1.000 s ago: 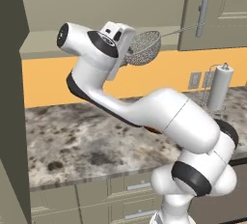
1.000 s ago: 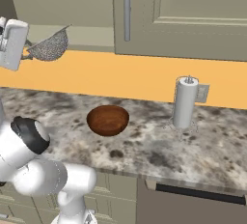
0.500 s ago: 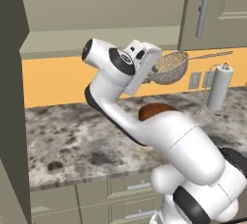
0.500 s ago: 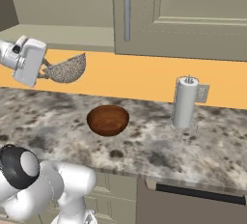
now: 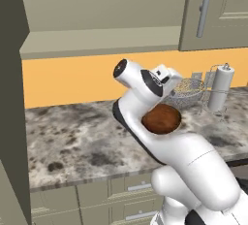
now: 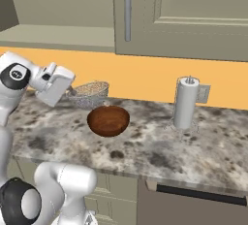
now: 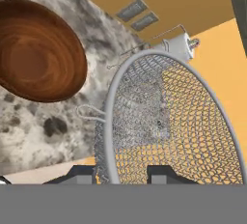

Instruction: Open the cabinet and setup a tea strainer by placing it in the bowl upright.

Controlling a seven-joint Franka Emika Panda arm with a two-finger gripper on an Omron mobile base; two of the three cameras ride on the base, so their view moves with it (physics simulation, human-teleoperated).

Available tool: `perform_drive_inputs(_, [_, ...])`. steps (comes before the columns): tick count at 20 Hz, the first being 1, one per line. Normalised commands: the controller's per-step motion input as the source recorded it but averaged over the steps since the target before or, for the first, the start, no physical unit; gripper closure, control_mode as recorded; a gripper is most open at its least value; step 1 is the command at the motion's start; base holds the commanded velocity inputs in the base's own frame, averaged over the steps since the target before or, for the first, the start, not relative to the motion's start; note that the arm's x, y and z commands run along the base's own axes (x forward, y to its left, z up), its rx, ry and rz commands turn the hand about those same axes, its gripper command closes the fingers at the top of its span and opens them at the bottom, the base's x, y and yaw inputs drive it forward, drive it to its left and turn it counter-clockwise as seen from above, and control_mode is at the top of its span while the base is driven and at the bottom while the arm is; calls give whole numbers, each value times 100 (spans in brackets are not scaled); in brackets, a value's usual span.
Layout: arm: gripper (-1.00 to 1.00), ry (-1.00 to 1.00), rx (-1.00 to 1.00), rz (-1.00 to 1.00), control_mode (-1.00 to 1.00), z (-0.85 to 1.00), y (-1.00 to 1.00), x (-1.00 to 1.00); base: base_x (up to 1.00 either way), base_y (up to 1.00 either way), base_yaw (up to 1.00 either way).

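My gripper (image 5: 172,81) (image 6: 68,89) is shut on the tea strainer (image 5: 190,88) (image 6: 90,93). Its silver mesh basket juts out past the fingers, rim up, low over the counter. The dark reddish-brown bowl (image 5: 162,119) (image 6: 108,120) rests on the counter just in front of the strainer, close to it and apart from it. In the hand view the strainer (image 7: 166,121) rises between the fingertips (image 7: 82,175), with the bowl (image 7: 38,49) off to the upper left. The cabinet (image 5: 97,40) stands open, its door (image 5: 9,98) swung out at the far left.
A paper-towel holder (image 5: 220,88) (image 6: 186,103) stands on the speckled counter (image 6: 145,146) right of the bowl. A closed wall door with a long bar handle (image 5: 206,6) (image 6: 127,8) hangs above. Wall outlets (image 7: 137,13) sit on the orange backsplash. Drawers (image 5: 126,195) run below the counter.
The arm has swung down and to the right with the strainer, from up near the cabinet's underside to just above the counter behind the bowl. The grip has stayed the same.
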Motion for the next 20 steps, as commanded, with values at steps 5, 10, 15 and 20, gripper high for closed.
perform_drive_inputs(5, [100, 1, 44, -2, -100, -44, -24, 46, 0, 0, 0])
perform_drive_inputs(10, [100, -2, 27, 3, -100, -53, -27, 49, 0, 0, 0])
perform_drive_inputs(15, [100, -17, 6, 0, -100, -50, 0, 32, 0, 0, 0])
perform_drive_inputs(20, [100, 2, -3, 0, -100, -49, 0, 51, 0, 0, 0])
